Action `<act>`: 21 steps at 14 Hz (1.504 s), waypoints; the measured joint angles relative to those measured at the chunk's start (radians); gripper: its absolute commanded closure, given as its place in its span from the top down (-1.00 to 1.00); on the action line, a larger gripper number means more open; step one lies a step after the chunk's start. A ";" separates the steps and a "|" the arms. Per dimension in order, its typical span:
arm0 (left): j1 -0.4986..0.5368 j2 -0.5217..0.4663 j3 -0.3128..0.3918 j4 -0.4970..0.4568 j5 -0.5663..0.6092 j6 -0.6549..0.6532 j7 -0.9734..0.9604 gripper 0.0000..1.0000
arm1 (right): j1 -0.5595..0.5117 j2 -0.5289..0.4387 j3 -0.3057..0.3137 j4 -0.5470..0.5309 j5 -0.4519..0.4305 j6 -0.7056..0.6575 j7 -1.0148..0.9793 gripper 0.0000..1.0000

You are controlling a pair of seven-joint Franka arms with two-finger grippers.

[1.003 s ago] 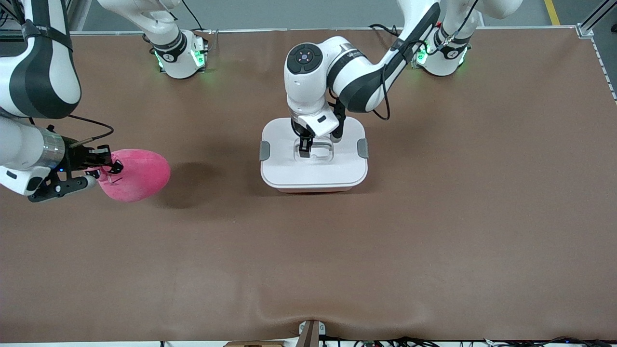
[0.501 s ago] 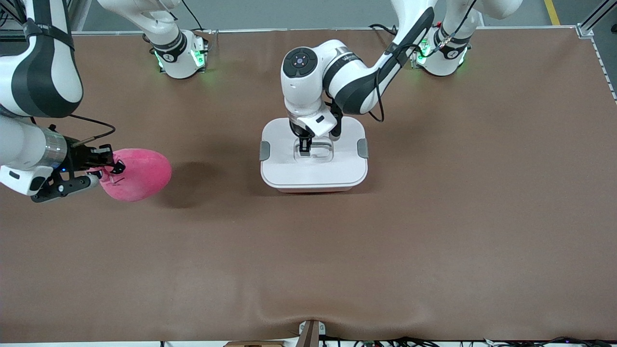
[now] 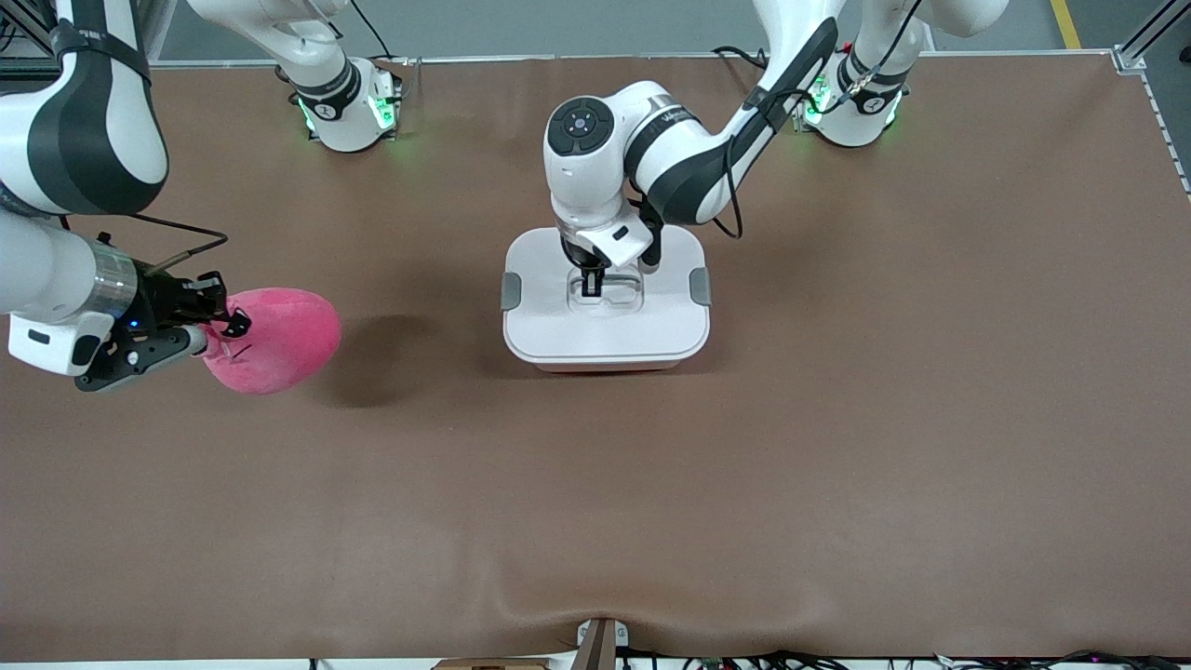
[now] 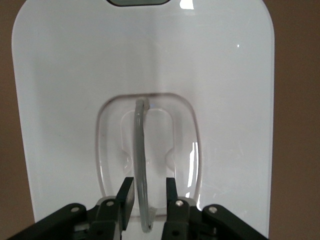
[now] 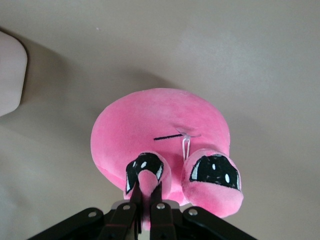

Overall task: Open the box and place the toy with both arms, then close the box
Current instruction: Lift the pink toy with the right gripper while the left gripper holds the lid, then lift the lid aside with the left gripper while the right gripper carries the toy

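Left gripper (image 4: 146, 197): you see its jaws astride the lid handle (image 4: 140, 160), box (image 3: 605, 321) mid-table, a gap showing.
Right gripper (image 5: 146, 205): pinches the toy (image 3: 274, 340), raised near the right arm's table edge.

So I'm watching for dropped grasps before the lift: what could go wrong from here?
1. The left tool straddles only the thin clear handle of the lid; with the grey clips possibly latched, pulling might drag the whole box.
2. The right tool pinches just a small flap of the toy, held above the table; it could slip free.
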 measured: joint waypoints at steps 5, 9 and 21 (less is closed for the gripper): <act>0.000 0.000 0.000 0.000 0.000 0.000 0.010 -0.83 | 0.008 -0.023 0.002 0.005 0.004 -0.017 -0.173 -1.00; 0.000 0.000 0.000 0.000 0.000 -0.002 0.026 -1.00 | 0.021 -0.040 0.003 0.006 0.008 -0.032 -0.208 -1.00; 0.001 -0.016 0.000 0.015 0.000 -0.044 0.077 -1.00 | 0.232 -0.153 0.009 0.008 0.011 -0.060 -0.359 -1.00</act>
